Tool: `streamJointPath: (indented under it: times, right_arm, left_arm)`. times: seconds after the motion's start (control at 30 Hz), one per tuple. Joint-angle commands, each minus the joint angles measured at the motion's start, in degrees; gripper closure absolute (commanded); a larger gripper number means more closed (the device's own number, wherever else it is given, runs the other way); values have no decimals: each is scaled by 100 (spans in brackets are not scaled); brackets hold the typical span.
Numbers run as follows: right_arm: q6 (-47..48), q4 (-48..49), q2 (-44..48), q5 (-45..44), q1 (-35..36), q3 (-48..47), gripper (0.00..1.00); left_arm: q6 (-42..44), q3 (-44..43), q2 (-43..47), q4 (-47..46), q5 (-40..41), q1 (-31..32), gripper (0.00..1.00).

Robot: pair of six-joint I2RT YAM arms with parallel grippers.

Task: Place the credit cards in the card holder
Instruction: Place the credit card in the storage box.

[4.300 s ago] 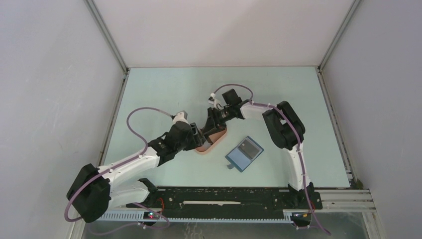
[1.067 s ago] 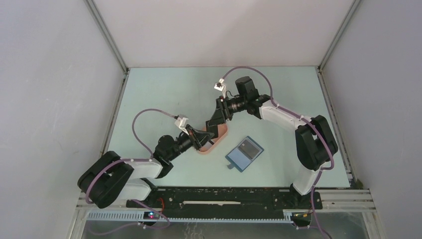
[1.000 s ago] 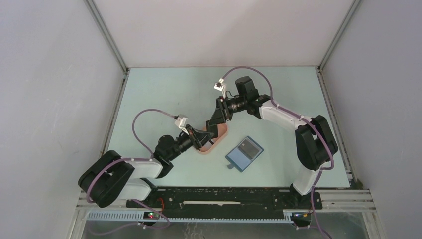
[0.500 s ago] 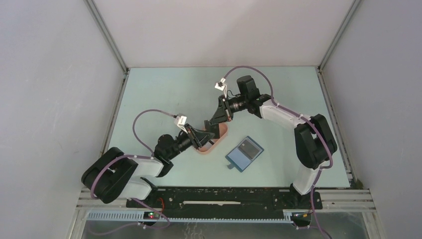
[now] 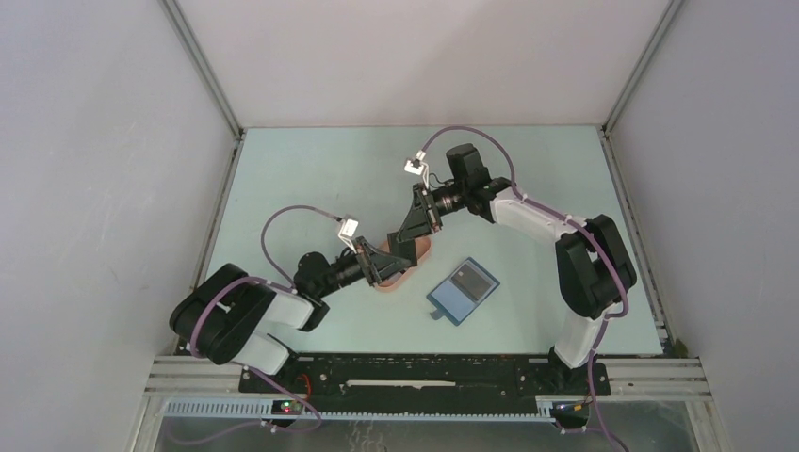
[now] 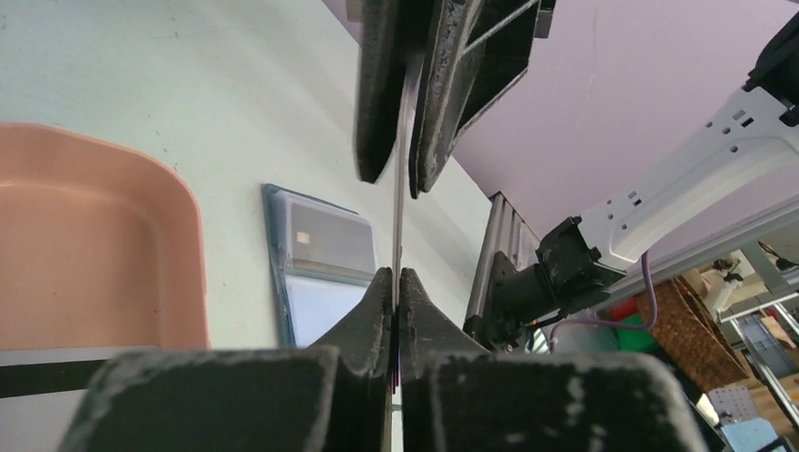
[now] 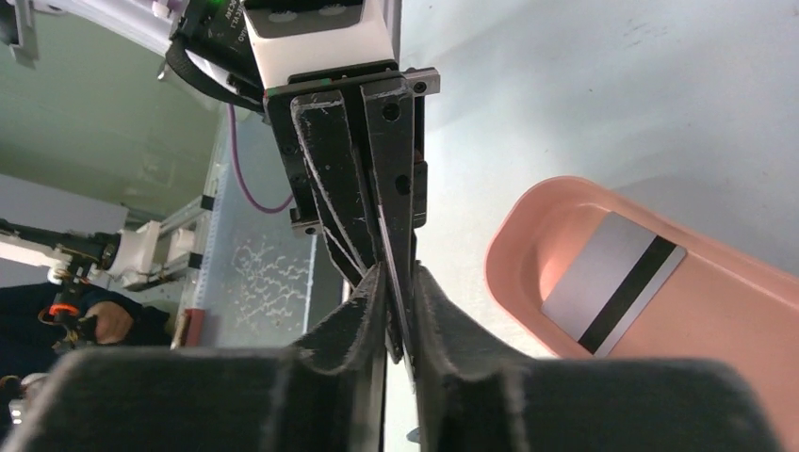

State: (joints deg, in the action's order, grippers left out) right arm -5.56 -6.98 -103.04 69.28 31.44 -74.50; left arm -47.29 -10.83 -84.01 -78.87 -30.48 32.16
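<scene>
Both grippers meet over the pink tray [image 5: 392,282]. My left gripper [image 6: 396,273] is shut on one edge of a thin credit card [image 6: 399,188], seen edge-on and held roughly level. My right gripper [image 7: 398,273] flanks the card's other edge [image 7: 394,247]; its fingers [image 6: 379,94] stand slightly apart, with a small gap beside the card. A second credit card [image 7: 612,282], silver with a black stripe, lies in the tray [image 7: 744,311]. The card holder [image 5: 462,290], a blue wallet, lies open on the table right of the tray, with its pockets [image 6: 325,250] facing up.
The pink tray [image 6: 94,245] sits directly under the two grippers, with the left gripper [image 5: 384,260] at its near left and the right gripper [image 5: 416,228] at its far side. Grey walls enclose the table on three sides.
Since several seconds ago both arms have lifted off the tray and stretched out, holding a card between them. Over the last second the left arm's base link swung right; the grippers barely moved.
</scene>
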Motion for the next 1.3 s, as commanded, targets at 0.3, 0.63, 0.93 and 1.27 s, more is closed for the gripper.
streamJointPath:
  times: [0.3,0.63,0.93,1.27]
  right_arm:
    - [428,-777,582,-1583,205,-296,17]
    - [-208,-475,517,-2103,465,-299,26]
    - [-308,-515,457,-2400,556,-293,41]
    - [-603,-304,312,-2226,558,-296,72]
  left_arm:
    - [628,-3,700,790,1205,222,100]
    - [863,-118,1001,1382,1756,533,100]
    - [945,-42,1276,1632,2098,579,100]
    - [1023,-117,1308,1760,2116,671,100]
